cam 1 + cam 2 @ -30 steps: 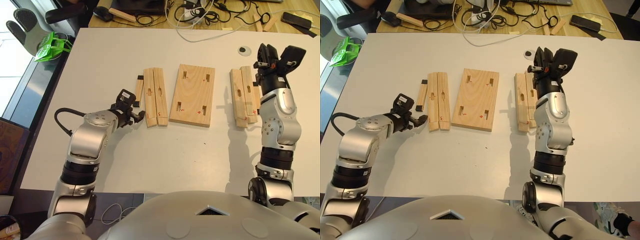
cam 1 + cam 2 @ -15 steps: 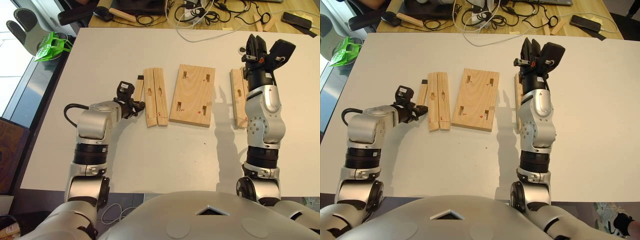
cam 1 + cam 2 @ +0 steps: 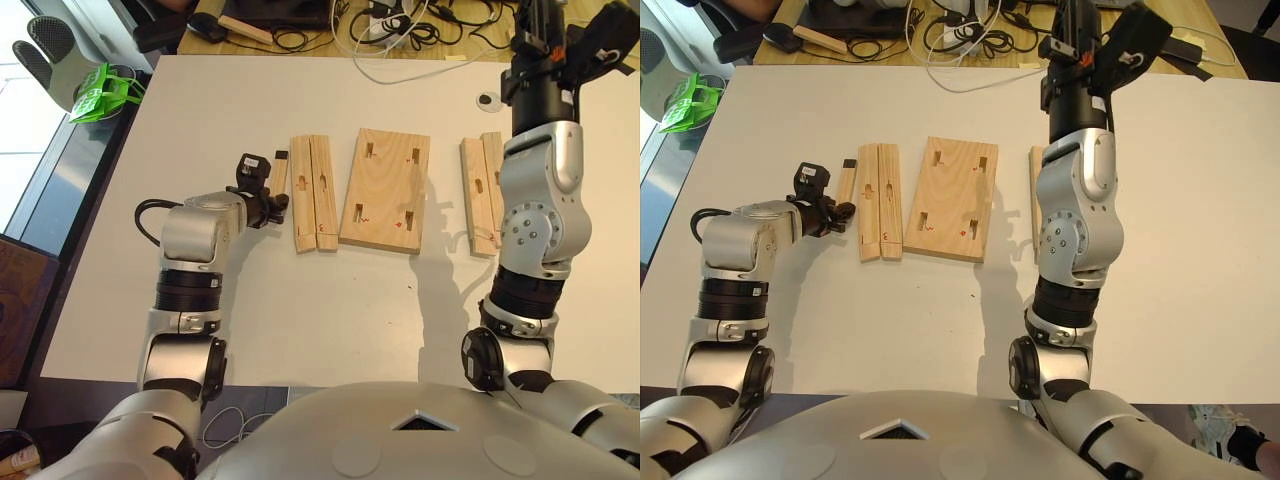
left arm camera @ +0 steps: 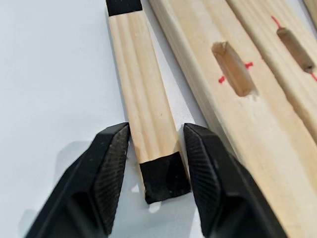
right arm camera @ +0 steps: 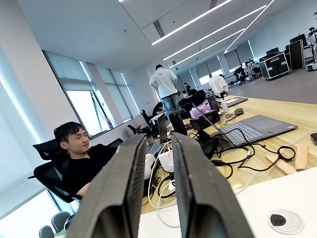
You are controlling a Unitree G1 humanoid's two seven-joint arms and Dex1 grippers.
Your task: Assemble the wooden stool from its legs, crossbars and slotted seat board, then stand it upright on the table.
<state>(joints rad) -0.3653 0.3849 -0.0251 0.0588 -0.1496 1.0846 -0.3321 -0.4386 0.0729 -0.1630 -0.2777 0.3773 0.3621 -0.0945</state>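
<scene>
Left wrist view: my left gripper (image 4: 156, 131) is low over the table (image 3: 300, 320), its jaws open a little wider than the crossbar (image 4: 143, 104) and standing one on each side of the bar's near, black-taped end. The fingers (image 4: 111, 173) sit just beside the wood. I cannot tell whether either pad actually presses on it, and the bar lies flat on the table.

The seat board (image 3: 385, 190) lies flat in the middle of the table, its four slots facing up. To its left, just beside it, lie two legs (image 3: 312, 193) pressed side by side along their length and parallel to the board's long edge. The crossbar lies beyond that pair, on the side away from the board, close to the outer leg and running the same way. To the board's right, with a gap of bare table between, lies the second pair of legs (image 3: 480, 195), also side by side and flat.

My right gripper (image 3: 540, 30) is raised well above the table, beyond the far right corner of the seat board. Its jaws are drawn together to a thin slit and hold nothing.
</scene>
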